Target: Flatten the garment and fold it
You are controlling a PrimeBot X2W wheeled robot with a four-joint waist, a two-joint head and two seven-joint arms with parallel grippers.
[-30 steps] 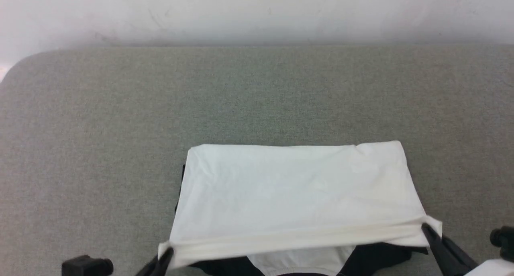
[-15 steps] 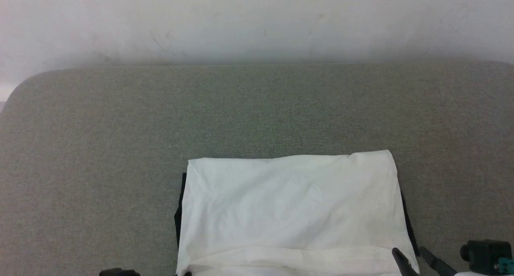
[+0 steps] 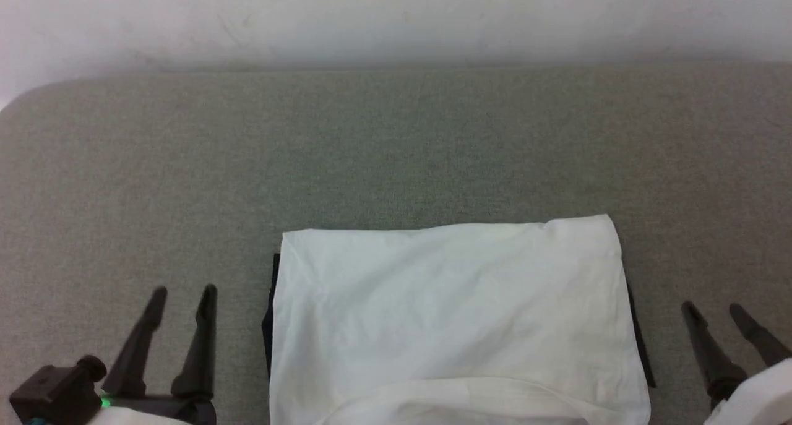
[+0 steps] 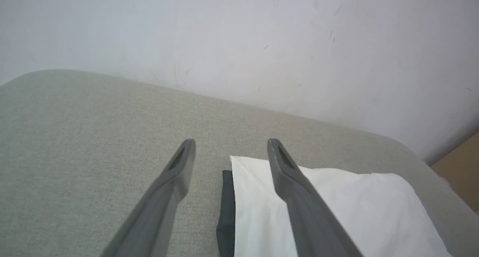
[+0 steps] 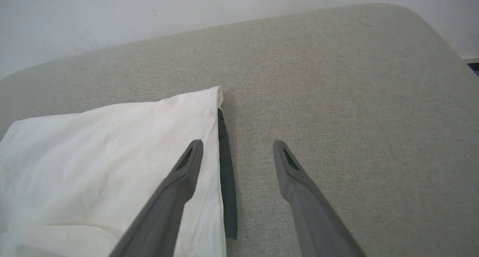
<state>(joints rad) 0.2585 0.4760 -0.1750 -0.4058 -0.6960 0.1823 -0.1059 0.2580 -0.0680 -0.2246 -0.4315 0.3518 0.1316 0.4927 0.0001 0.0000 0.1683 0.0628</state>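
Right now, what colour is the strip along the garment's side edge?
The strip is black, edging the white garment; clearest in the right wrist view.

The desk (image 3: 396, 140) has a grey-green woven cover and rounded far corners, and its far edge meets a pale wall. The garment (image 3: 451, 313) lies flat on its near middle, a white rectangle with faint creases. Thin black strips show along its left and right sides.

The garment (image 3: 451, 313) lies on the worktop (image 3: 396, 153); the left gripper (image 3: 185, 290) stands left of the garment, the right gripper (image 3: 711, 307) right of it.
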